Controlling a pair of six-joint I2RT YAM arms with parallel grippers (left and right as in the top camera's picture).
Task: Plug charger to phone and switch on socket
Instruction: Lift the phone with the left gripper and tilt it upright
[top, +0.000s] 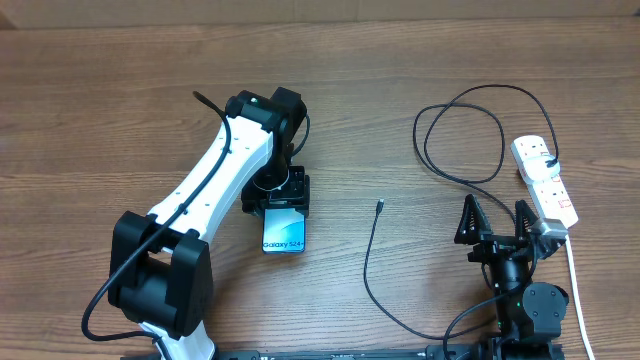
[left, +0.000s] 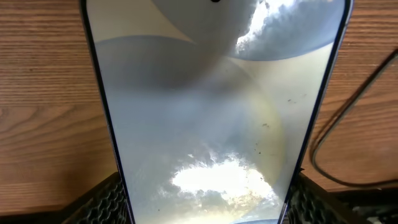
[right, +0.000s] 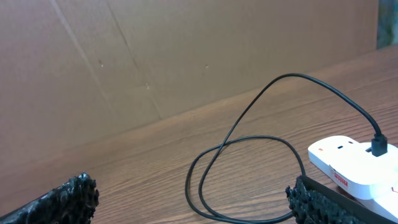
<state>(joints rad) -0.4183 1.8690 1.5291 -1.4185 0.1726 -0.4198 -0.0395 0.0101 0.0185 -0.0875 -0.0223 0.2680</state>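
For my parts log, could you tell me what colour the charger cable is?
The charger is black; overhead view.

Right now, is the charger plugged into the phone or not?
Not plugged in: the charger tip lies bare on the table, apart from the phone.

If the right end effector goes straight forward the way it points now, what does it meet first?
The charger's cable loop lies ahead of the right end effector, but height is unclear, so I can't tell whether it meets the loop first or passes over it. The socket sits off to its right.

Overhead looks straight down; left wrist sits close above the phone (left: 205, 124); right wrist sits higher, facing 12 o'clock, sharing the socket (right: 348, 160) with overhead.
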